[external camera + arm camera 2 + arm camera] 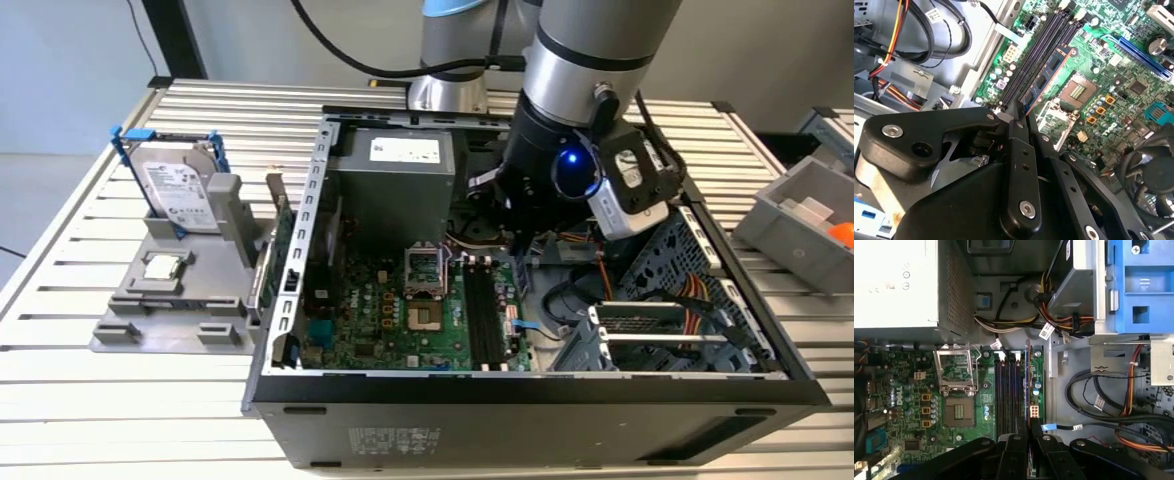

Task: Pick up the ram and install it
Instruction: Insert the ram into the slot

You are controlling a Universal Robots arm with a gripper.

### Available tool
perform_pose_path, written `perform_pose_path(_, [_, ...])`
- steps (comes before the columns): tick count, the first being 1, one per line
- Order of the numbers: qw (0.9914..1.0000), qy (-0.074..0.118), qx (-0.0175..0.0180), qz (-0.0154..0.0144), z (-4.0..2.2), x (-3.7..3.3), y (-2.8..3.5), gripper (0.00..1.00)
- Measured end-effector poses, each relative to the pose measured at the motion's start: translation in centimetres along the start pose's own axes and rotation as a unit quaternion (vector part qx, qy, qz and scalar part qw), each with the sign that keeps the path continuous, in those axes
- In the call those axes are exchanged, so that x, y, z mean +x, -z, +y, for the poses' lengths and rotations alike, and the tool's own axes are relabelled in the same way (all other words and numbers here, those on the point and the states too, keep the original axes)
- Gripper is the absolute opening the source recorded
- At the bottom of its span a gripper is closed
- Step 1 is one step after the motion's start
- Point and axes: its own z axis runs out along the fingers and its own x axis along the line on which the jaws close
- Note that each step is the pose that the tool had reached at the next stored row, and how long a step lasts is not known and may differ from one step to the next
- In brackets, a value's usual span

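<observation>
Ram (1046, 75) is being pinched edge-on by the gripper (1021, 111) above the memory slots (1036, 52) near the motherboard's (1114, 115) cable-side edge, and, judging by its tilt, is risking jamming if misaligned.

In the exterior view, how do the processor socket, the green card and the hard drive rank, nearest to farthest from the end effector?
From the end effector:
1. Processor socket, inside the case, just to the exterior view's left.
2. Green card, outside the case wall.
3. Hard drive, farthest left, on the stand.
</observation>
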Motion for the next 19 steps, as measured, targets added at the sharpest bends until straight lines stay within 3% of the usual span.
perform_pose_path(19, [1.00000,0.000,0.0000,-0.0013,-0.33,0.05,-3.45,0.00])
